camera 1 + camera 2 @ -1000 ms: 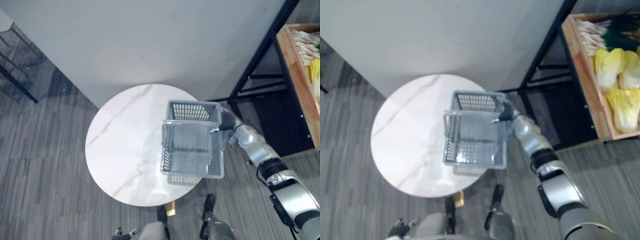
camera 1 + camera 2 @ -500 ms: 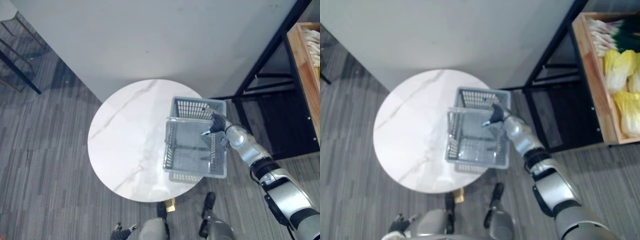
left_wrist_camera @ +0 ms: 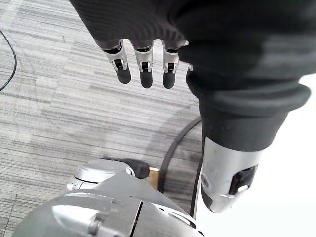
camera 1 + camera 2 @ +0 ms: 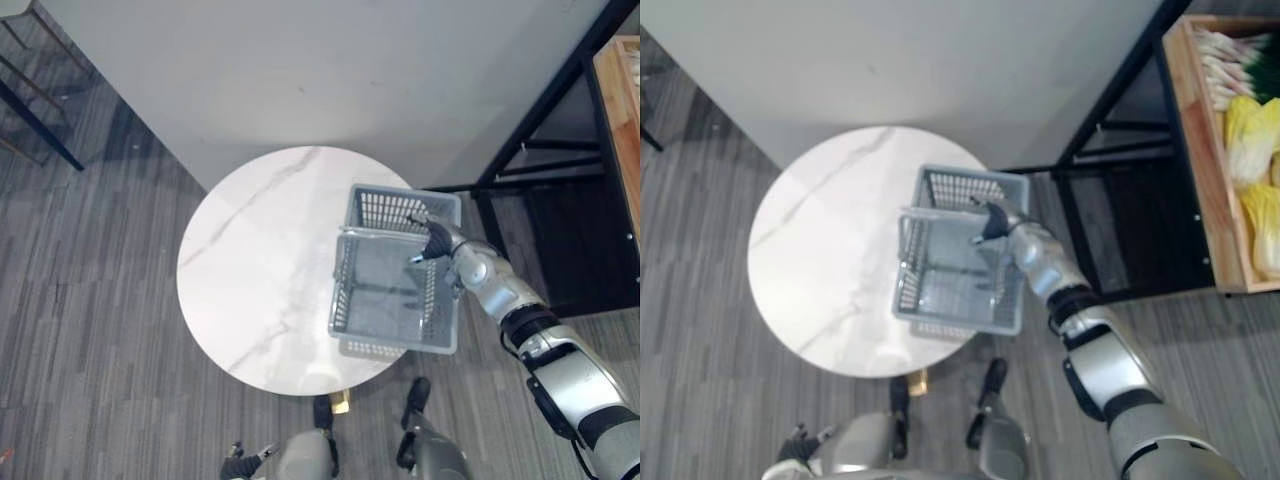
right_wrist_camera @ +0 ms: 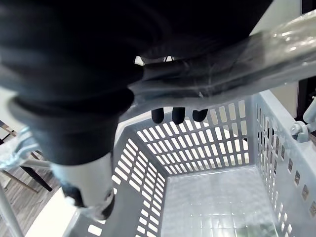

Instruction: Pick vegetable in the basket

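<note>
Basket: the grey slotted basket point(image 4: 344, 295) stands on the round white table point(image 4: 250, 280), at the table's 3 o'clock edge, with its near corner hanging past the rim toward 5 o'clock.
Basket inside: the basket floor point(image 5: 217, 197) is bare, with no vegetable in it.
Handle: the handle point(image 5: 237, 54) stands raised across the basket's 12 o'clock end.
Right hand: the right hand point(image 4: 437, 242) reaches in from 3 o'clock, its fingers starting to close at the handle but not yet gripping it.
Vegetables: pale yellow-green cabbages point(image 4: 1248, 125) and green onions point(image 4: 1230, 50) lie in a wooden crate point(image 4: 1196, 170) on a black rack point(image 4: 1110, 110), at about 2 o'clock from the basket and well apart from it.
Left hand: the left hand point(image 3: 143, 64) hangs low over the grey carpet point(image 3: 59, 113), fingers straight and loose, holding nothing.
Progress: early, as I judge it. The basket is not yet in hand, and no vegetable has been taken, so the picking and loading are all left to do.
View against view: the right eye view gives the cabbages and onions, where the left eye view gives just a strip of crate edge. The right wrist view settles the hand's place at the handle and the bare basket floor, which are too small to judge from the head.
</note>
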Controlling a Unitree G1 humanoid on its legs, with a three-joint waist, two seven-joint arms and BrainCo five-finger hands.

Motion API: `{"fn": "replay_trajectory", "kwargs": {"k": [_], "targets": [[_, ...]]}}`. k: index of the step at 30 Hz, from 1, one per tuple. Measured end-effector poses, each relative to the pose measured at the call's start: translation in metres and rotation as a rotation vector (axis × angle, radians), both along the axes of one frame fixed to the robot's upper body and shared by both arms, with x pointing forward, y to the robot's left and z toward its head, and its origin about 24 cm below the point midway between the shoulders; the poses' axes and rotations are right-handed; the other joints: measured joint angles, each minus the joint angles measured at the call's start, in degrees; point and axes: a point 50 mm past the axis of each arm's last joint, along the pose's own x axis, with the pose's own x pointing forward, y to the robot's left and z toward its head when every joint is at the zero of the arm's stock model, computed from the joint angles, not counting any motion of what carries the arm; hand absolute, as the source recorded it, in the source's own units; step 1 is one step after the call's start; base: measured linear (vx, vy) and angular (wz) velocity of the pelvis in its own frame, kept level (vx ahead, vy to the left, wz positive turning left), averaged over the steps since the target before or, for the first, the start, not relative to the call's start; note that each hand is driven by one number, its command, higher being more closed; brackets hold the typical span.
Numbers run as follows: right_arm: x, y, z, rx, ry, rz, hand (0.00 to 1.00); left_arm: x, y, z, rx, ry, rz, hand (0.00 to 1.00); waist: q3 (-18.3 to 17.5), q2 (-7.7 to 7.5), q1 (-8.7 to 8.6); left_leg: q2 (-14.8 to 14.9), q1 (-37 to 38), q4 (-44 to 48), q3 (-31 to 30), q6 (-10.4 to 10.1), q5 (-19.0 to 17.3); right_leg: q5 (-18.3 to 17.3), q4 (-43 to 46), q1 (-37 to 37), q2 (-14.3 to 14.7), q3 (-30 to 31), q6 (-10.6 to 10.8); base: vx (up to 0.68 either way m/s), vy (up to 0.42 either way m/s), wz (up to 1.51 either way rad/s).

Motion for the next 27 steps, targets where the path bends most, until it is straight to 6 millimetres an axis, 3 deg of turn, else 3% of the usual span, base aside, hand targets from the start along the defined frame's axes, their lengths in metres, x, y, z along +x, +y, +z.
{"fn": "replay_trajectory", "kwargs": {"k": [15, 24, 27], "targets": [[-0.002, 0.006, -0.008, -0.136, 0.018, 0.049, 1.00, 0.003, 0.001, 0.001, 0.012, 0.003, -0.042, 0.00, 0.15, -0.41, 0.01, -0.05, 0.97, -0.65, 0.61, -0.05, 0.21, 0.04, -0.04, 0.26, -0.01, 0.95, 0.04, 0.00, 0.000, -0.02], [-0.039, 0.032, -0.033, -0.249, 0.060, 0.303, 1.00, 0.003, 0.008, 0.002, 0.040, 0.019, -0.072, 0.00, -1.22, -3.34, -1.13, -0.05, 3.01, -0.93, 2.21, -0.09, 0.15, 0.83, -0.74, 1.37, 0.23, 3.69, 0.38, 0.00, 0.000, -0.09], [-0.056, 0.033, -0.036, -0.236, 0.046, 0.379, 1.00, -0.005, 0.015, 0.001, 0.060, 0.062, -0.093, 0.00, -3.60, -4.83, -2.50, -0.16, 3.32, -0.90, 3.14, -0.06, 0.08, 0.94, -0.75, 1.19, 0.19, 4.73, 0.54, -0.01, -0.001, -0.14]]}}
